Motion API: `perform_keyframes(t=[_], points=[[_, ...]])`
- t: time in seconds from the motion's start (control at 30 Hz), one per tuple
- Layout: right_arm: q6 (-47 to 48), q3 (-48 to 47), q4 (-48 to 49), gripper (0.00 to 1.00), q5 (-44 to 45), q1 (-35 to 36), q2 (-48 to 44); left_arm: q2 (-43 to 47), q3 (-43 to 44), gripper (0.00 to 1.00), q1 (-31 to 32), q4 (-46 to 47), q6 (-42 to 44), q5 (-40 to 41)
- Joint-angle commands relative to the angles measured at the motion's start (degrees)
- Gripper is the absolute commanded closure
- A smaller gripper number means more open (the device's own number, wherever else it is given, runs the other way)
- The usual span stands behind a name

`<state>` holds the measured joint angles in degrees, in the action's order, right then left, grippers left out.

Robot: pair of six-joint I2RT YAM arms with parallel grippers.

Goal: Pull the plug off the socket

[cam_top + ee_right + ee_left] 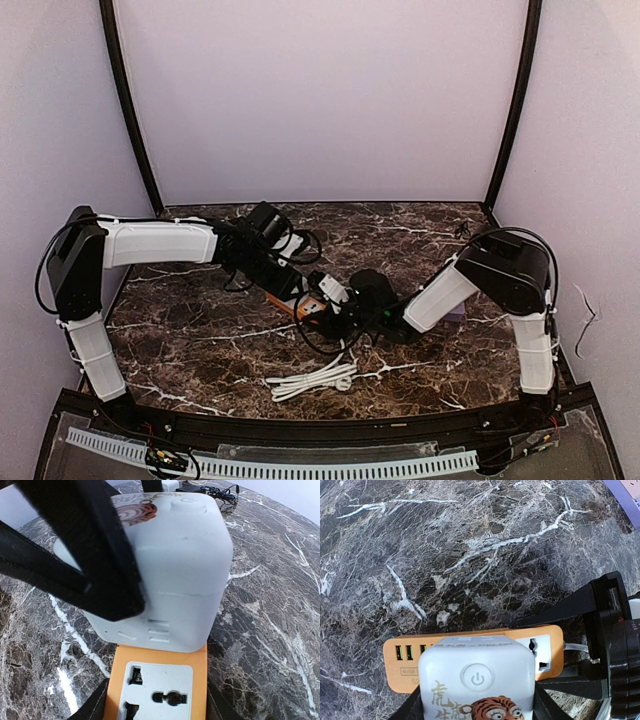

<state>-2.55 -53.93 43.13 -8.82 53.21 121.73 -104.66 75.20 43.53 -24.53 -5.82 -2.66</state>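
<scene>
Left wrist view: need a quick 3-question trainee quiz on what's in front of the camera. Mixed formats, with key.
1. True or false: the white adapter has already come off the orange power strip.
2. Which picture is printed on the adapter's top face, below its power button? A) a tiger B) a panda C) none
3. Fill in: to the left of the adapter, the strip shows a row of ____ ports.

Key
1. False. The adapter sits plugged on the strip.
2. A. The tiger picture shows at the bottom edge of the view.
3. USB. The USB ports glow yellow-green.
</scene>
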Motion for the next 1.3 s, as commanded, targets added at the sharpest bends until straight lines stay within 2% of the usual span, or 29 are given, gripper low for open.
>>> perform_keyframes(t=[0.0, 0.03, 0.33, 0.5, 0.77, 1.0, 1.17, 1.27], points=[[-0.6, 0.2, -2.1, 0.97, 0.4, 0.5, 1.7, 3.5, -1.8, 0.99, 0.8, -6.0, 2.0, 1.0], [-0.4, 0.2, -2.2, 1.00, 0.7, 0.6, 1.7, 3.7, -1.8, 0.99, 0.8, -6.0, 1.9, 1.4], [1.1, -1.0, -4.4, 1.00, 4.6, 2.6, 3.2, 8.8, -7.2, 0.99, 1.4, 1.6, 2.6, 1.1], [1.3, -1.6, -5.2, 1.00, 5.6, 3.1, 3.8, 10.1, -7.4, 0.99, 1.5, 2.5, 2.1, 1.9], [1.0, -1.8, -5.4, 1.00, 6.8, 3.4, 4.0, 11.0, -6.3, 0.99, 1.5, 4.1, -1.7, -1.7], [1.0, -1.8, -5.4, 1.00, 7.0, 3.5, 4.0, 10.1, -4.6, 0.99, 3.5, 0.3, 3.2, 8.8], [1.0, -1.7, -5.3, 1.00, 7.2, 3.5, 4.1, 10.1, -4.7, 0.99, 3.7, -1.3, 3.5, 10.9], [1.0, -1.8, -5.6, 1.00, 7.3, 3.6, 4.1, 11.4, -5.7, 0.99, 2.9, -0.1, 2.2, 8.3]])
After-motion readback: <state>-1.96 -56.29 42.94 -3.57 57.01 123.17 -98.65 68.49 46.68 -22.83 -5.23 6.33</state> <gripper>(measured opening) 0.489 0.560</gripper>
